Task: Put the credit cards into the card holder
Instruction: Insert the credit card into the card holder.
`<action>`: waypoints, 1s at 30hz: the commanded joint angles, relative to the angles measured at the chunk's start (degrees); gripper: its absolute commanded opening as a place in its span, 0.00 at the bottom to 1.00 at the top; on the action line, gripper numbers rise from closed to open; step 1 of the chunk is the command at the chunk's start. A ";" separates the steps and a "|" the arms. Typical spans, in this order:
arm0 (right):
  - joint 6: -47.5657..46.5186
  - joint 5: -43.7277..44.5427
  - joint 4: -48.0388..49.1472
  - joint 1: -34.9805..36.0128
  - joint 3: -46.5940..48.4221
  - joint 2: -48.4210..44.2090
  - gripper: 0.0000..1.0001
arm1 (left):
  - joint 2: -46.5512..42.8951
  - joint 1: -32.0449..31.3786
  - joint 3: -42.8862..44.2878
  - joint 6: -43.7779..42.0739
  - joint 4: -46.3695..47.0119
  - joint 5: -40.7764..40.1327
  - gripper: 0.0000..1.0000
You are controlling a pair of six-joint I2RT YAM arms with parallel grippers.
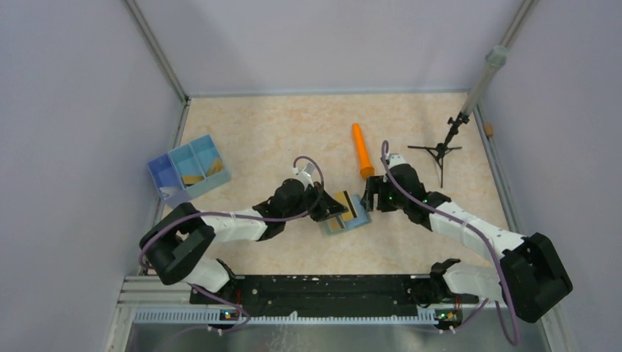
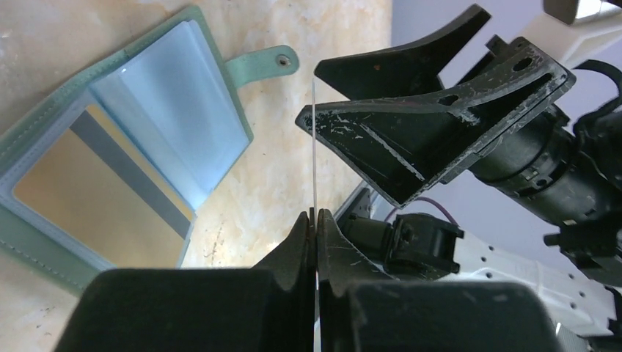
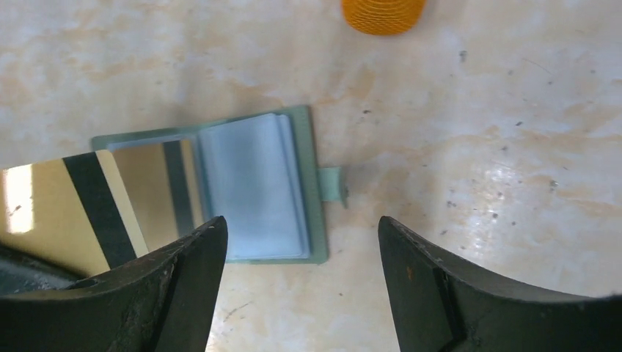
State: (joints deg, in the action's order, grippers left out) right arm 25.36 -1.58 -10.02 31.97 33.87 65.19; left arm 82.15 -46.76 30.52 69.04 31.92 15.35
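Fingers of the left gripper pressed together on the edge of one credit card: thin, glossy gold, dark stripe across it. From the left wrist, just a bare line rising between the tips. Held tilted over one side of the card holder; touching it or not, cannot tell.

Fingers of the right gripper spread wide, black and scuffed, gripping nothing, hovering near the holder's strap edge.

Card holder open flat on the beige marbled desk between both arms: grey-green stitched cover, pale blue clear sleeves, small stud on the strap. Inside one sleeve, a second card, gold with a grey stripe.

Just beyond, a ribbed orange cylinder lying on the desk. Farther left, a blue three-compartment tray holding more gold cards; farther right, a black tripod stand.
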 commanded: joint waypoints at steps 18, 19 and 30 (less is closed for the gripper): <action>-3.08 5.89 11.27 -1.90 1.47 12.99 0.48 | 10.16 -2.37 1.49 7.25 1.58 -7.98 0.00; -3.12 5.89 11.50 -1.91 1.46 13.40 0.46 | 10.06 -2.37 1.30 7.21 0.82 -8.28 0.00; -3.20 6.11 14.53 -1.91 0.85 16.16 0.18 | 11.61 -2.37 -0.04 7.46 0.19 -7.45 0.00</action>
State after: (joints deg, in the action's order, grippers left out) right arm 22.52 3.66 1.69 30.57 33.87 80.29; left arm 92.60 -48.86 31.46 76.07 30.89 7.88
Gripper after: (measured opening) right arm 0.239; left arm 0.010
